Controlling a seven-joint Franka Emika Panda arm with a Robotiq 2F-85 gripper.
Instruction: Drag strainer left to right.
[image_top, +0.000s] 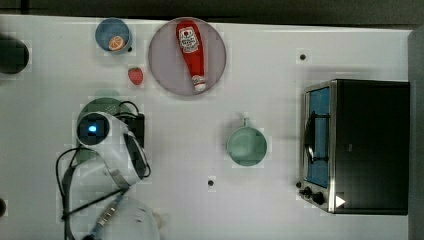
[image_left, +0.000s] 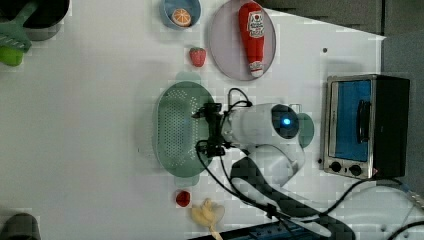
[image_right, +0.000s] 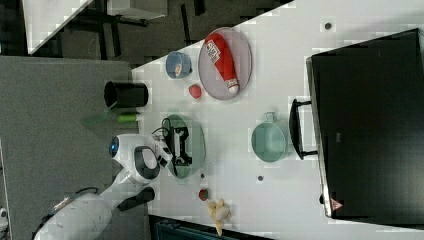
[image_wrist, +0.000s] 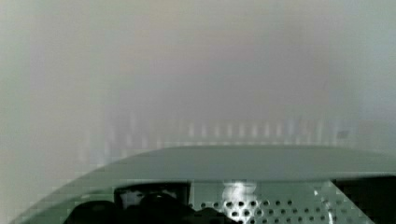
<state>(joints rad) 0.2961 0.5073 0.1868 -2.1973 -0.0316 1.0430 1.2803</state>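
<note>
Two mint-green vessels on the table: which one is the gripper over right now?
The strainer, the large oval one full of tiny holes; the open gripper sits over its rim. The smaller round mug with a handle stands apart, nearer the toaster oven.

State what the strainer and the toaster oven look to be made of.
Strainer: probably moulded plastic, matt pale mint, with a smooth wide rim and rows of tiny punched holes.
Toaster oven: likely sheet metal, with a shiny silver front frame, black casing and a glassy door.
</note>
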